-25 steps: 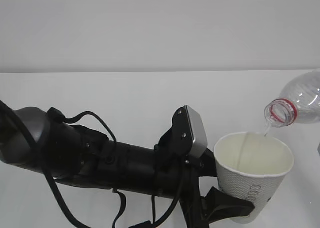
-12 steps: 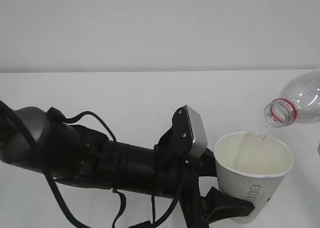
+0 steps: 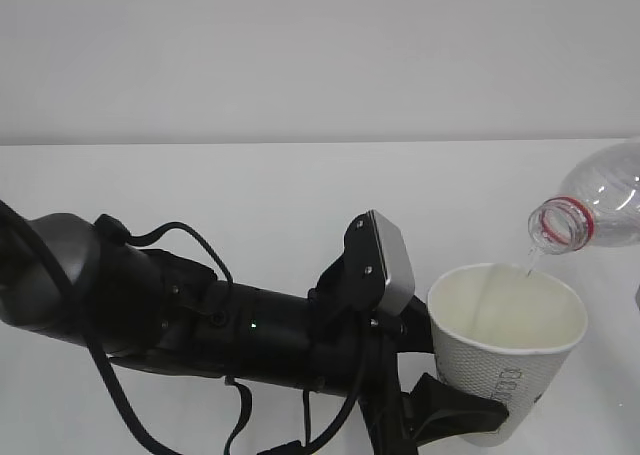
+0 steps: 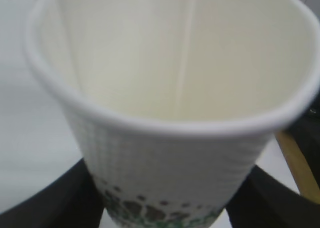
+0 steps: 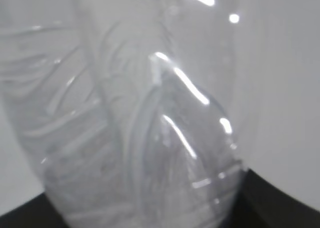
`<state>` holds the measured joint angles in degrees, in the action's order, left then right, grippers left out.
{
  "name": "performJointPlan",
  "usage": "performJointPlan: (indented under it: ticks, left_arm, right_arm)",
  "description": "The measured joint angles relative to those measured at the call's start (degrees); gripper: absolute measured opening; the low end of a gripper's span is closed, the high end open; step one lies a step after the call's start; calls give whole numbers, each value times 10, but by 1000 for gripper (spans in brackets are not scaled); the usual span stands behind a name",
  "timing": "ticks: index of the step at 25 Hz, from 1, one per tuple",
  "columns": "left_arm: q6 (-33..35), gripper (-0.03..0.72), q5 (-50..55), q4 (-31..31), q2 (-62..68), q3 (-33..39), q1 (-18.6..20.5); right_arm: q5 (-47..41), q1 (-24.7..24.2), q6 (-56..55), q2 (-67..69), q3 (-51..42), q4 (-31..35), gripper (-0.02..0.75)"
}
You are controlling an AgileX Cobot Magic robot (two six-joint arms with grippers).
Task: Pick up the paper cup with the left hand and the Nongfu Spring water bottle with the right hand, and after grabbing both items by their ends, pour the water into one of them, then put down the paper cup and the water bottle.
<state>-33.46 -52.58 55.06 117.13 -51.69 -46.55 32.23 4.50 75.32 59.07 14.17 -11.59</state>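
While the paper cup (image 3: 505, 355) shows outlined grey letters too small to read, plus a green print low on its wall, left hand (image 3: 440, 415) fingers clamp its lower part above the white desk (image 3: 250, 205). Nongfu Spring water bottle (image 3: 600, 210) tilts mouth-down above the cup's right rim, thin water (image 3: 532, 263) stream falling in. Right hand (image 5: 150, 223) grips the bottle's far end.

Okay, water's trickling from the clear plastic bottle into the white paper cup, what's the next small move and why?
Probably hold both steady and let the pour go on. The clear ribbed plastic bottle is tilted with its red-ringed mouth above the white paper cup, a thin stream of water lands inside the rim, and the left gripper clasps the cup low down. How full the cup is cannot be told.
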Motion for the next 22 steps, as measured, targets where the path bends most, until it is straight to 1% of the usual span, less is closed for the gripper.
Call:
performJointPlan:
  ticks: [22]
  left_arm:
    - [0, 498, 0, 0, 0, 0, 0]
  right_arm:
    - [0, 0, 1, 0, 0, 0, 422]
